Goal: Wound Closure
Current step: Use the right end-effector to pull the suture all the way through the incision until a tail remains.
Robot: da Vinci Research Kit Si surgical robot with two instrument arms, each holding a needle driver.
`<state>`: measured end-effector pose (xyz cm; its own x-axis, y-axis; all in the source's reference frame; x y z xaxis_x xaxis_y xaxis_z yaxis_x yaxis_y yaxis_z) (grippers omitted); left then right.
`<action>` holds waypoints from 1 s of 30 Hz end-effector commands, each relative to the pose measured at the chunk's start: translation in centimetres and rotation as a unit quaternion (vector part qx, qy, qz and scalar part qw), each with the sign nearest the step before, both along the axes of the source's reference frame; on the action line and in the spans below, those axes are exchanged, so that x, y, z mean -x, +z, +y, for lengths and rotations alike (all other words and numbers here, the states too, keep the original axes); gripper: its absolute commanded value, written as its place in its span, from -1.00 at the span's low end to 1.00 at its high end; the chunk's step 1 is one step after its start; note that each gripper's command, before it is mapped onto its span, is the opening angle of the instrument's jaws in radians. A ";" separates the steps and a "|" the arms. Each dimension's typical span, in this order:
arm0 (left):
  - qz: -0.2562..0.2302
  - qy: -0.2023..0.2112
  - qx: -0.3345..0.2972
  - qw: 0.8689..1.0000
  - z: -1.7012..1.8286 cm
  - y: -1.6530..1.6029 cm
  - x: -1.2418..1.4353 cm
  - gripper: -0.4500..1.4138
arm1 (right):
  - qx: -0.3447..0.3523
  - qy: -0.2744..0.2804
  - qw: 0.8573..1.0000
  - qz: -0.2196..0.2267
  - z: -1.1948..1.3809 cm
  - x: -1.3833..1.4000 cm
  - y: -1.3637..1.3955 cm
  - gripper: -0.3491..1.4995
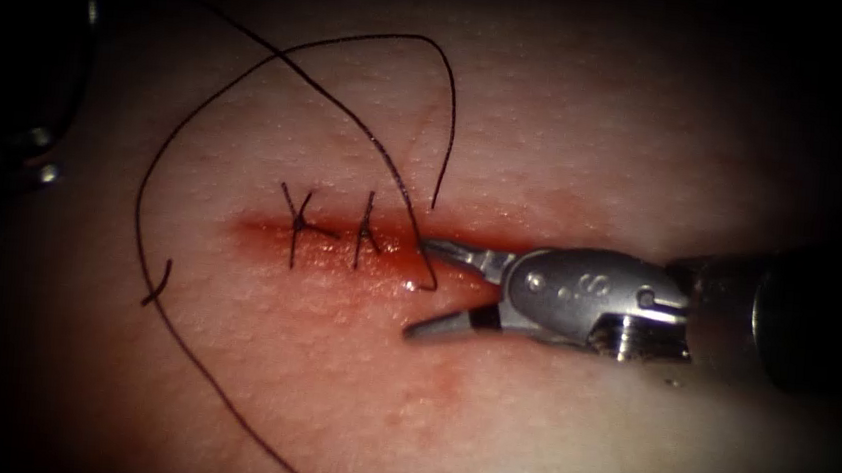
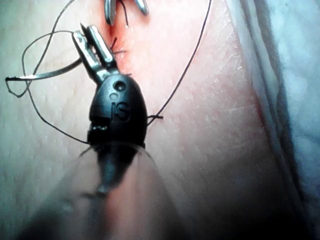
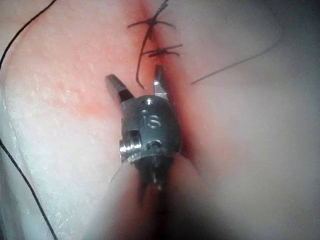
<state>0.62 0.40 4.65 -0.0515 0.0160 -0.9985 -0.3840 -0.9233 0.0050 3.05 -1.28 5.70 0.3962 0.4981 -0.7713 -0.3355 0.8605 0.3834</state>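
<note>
Silver wristed hand (image 1: pixel 442 290); stamped "S"

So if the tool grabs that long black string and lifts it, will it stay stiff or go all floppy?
Probably floppy: the long dark thread lies in loose curls over the pale pork tissue, so it would likely droop and trail behind. It looks very thin, so probably light too. The right arm's silver tool, open and holding nothing, might find such a fine strand slippery.
</note>
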 end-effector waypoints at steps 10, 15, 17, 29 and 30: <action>0.000 -0.002 0.003 1.000 0.03 0.20 0.11 -1.00 | -0.064 0.032 0.997 -0.006 -0.20 0.12 -0.18 -1.00; 0.041 0.005 -0.006 0.999 0.06 0.52 0.13 -1.00 | -0.072 0.007 0.997 -0.009 -0.59 0.06 -0.60 -1.00; 0.060 0.005 -0.011 0.998 0.07 0.62 0.10 -1.00 | -0.074 0.005 0.997 -0.011 -0.72 0.01 -0.77 -1.00; 0.115 0.022 -0.039 0.992 -0.06 0.81 0.23 -1.00 | -0.080 -0.022 0.996 -0.027 -1.42 -0.56 -1.37 -1.00; 0.116 0.025 -0.040 0.992 -0.07 0.80 0.23 -1.00 | -0.080 -0.024 0.996 -0.027 -1.46 -0.61 -1.38 -1.00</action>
